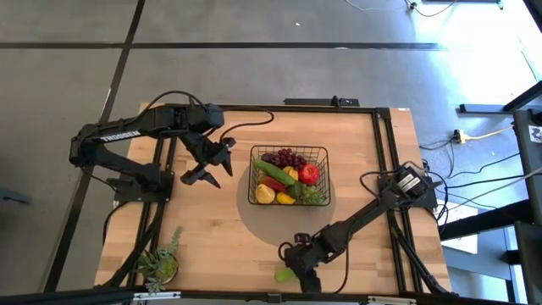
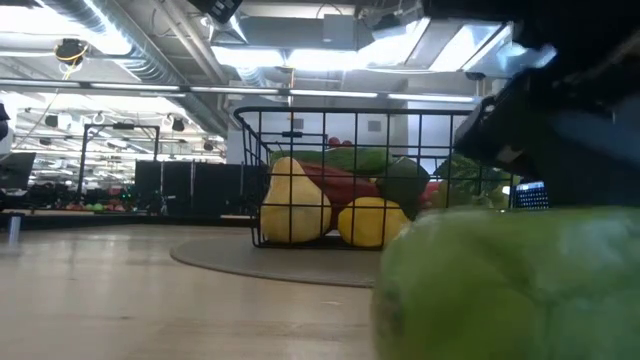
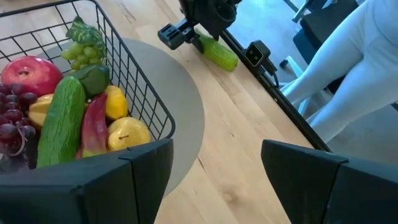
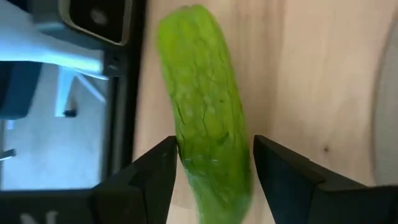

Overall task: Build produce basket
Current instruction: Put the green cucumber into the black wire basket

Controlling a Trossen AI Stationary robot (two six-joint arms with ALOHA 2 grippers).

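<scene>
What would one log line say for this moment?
right gripper: open around green toy cucumber | left gripper: open, beside black wire-mesh basket

The basket (image 1: 288, 174) is black wire mesh on a round grey mat (image 3: 183, 112) over the pale wood-grain table (image 1: 229, 246). In the basket lie a red apple (image 3: 28, 73), dark purple grapes (image 1: 288, 158), a yellow lemon (image 2: 372, 222) and a green cucumber (image 3: 61, 121). Outside the basket lies a mottled light green cucumber (image 4: 208, 118).

Wooden table (image 1: 220, 229) with round grey mat (image 1: 254, 222), loose cucumber (image 1: 285, 274), potted plant (image 1: 159, 264).
</scene>
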